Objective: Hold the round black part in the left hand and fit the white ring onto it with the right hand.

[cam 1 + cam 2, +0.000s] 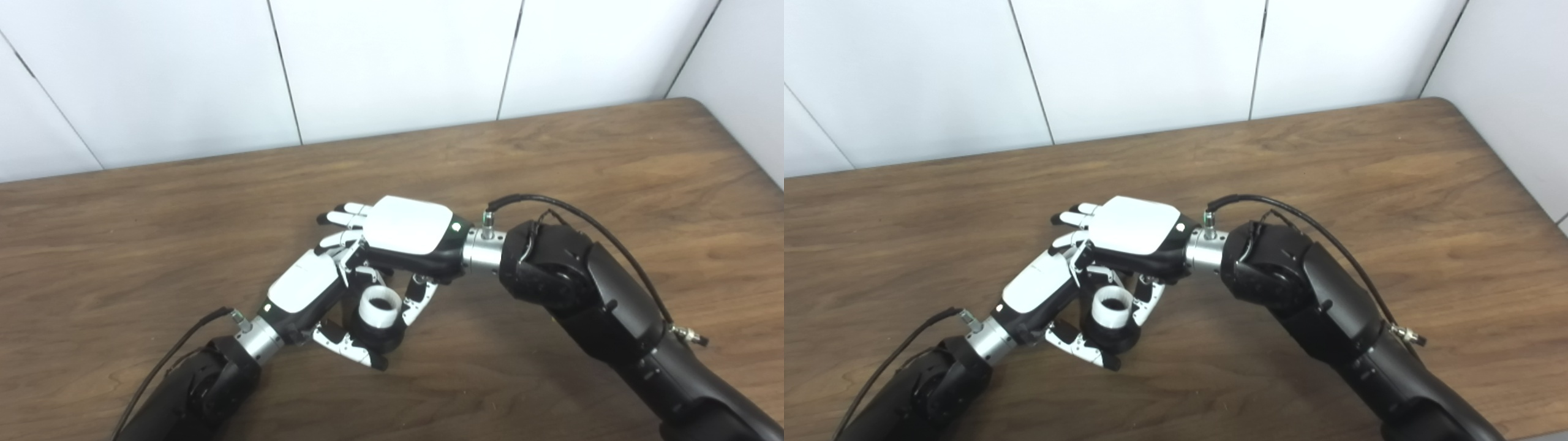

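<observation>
Two hands meet low over the wooden table point(551, 165), the white ring point(380, 308) already sitting on the round black part point(383, 338).
The left hand point(306, 288) cups the black part; the right hand point(407, 236) hovers spread, thumb beside the ring, which looks light, stiff, slick: best pinched by its rim.

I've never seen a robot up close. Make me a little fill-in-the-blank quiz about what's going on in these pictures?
1. The white ring sits on top of a round part whose colour is ____.
2. That part is held in the robot's ____ hand.
3. The right hand hovers just ____ the ring, its thumb beside it.
4. Everything takes place over a table made of ____.

Missing words: black; left; above; wood
</observation>
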Available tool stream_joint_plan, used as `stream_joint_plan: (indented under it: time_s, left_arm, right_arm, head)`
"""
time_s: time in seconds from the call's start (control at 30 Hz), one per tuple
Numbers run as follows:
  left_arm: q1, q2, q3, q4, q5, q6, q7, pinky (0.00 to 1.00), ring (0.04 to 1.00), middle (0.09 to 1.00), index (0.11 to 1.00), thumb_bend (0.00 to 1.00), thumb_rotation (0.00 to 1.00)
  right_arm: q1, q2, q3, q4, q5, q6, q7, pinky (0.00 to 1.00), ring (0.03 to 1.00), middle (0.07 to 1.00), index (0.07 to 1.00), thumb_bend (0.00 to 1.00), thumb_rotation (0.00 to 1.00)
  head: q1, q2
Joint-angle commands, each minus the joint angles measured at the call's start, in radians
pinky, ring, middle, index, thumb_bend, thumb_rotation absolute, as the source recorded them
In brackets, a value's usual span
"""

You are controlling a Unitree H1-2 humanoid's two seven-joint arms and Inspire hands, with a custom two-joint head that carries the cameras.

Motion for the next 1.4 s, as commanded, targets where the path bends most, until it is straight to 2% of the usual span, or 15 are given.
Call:
stream_joint_plan:
  time_s: [0.0, 0.33, 0.77, 0.97, 1.0, 1.03, 1.07, 1.13, 1.37]
  left_arm:
    - [0.003, -0.005, -0.002, -0.020, 0.029, 0.011, -0.045, 1.00, 0.933, 0.762, 0.483, 0.52, 0.05]
    - [0.007, -0.029, 0.020, -0.016, 0.037, 0.011, -0.073, 1.00, 0.926, 0.744, 0.483, 0.52, 0.05]
    - [0.016, -0.052, 0.022, -0.035, 0.058, 0.024, -0.093, 0.99, 0.949, 0.798, 0.484, 0.52, 0.06]
    - [0.012, -0.059, 0.019, -0.023, 0.061, 0.005, -0.073, 1.00, 0.944, 0.782, 0.483, 0.52, 0.05]
    - [0.012, -0.059, 0.020, -0.025, 0.054, 0.005, -0.079, 1.00, 0.959, 0.812, 0.483, 0.52, 0.05]
    - [0.012, -0.059, 0.021, -0.026, 0.050, 0.006, -0.083, 1.00, 0.971, 0.833, 0.483, 0.52, 0.05]
    - [0.011, -0.058, 0.020, -0.025, 0.048, 0.005, -0.082, 1.00, 0.977, 0.843, 0.483, 0.52, 0.05]
    - [0.012, -0.060, 0.022, -0.022, 0.047, 0.005, -0.081, 1.00, 0.988, 0.857, 0.484, 0.52, 0.05]
    - [0.014, -0.063, 0.024, -0.013, 0.051, 0.006, -0.068, 1.00, 0.969, 0.835, 0.483, 0.52, 0.05]
  right_arm:
    - [-0.018, 0.003, -0.004, -0.019, 0.020, -0.022, -0.022, 1.00, 1.000, 0.889, 0.484, 0.53, 0.14]
    - [0.002, -0.001, 0.005, -0.033, 0.027, -0.024, -0.021, 1.00, 1.000, 0.888, 0.483, 0.53, 0.14]
    - [0.026, -0.013, 0.008, -0.019, 0.039, -0.047, -0.037, 1.00, 1.000, 0.889, 0.483, 0.53, 0.14]
    - [0.026, -0.028, 0.001, -0.034, 0.089, -0.014, 0.004, 1.00, 1.000, 0.918, 0.491, 0.53, 0.15]
    - [0.026, -0.032, -0.001, -0.035, 0.108, -0.013, 0.009, 1.00, 1.000, 0.921, 0.572, 0.81, 0.20]
    - [0.026, -0.034, -0.002, -0.035, 0.121, -0.012, 0.013, 1.00, 1.000, 0.920, 0.608, 0.90, 0.22]
    - [0.026, -0.038, -0.003, -0.034, 0.135, -0.016, 0.014, 1.00, 1.000, 0.920, 0.626, 0.95, 0.23]
    - [0.027, -0.044, -0.004, -0.033, 0.151, -0.023, 0.016, 1.00, 1.000, 0.921, 0.666, 0.99, 0.26]
    - [0.028, -0.051, -0.014, -0.045, 0.167, -0.025, 0.017, 1.00, 1.000, 0.961, 0.809, 1.00, 0.29]
  head:
    - [0.000, 0.003]
    - [0.007, 0.005]
    - [0.027, 0.005]
    - [0.034, 0.004]
    - [0.035, 0.004]
    - [0.035, 0.004]
    - [0.036, 0.003]
    - [0.037, 0.002]
    - [0.037, 0.001]
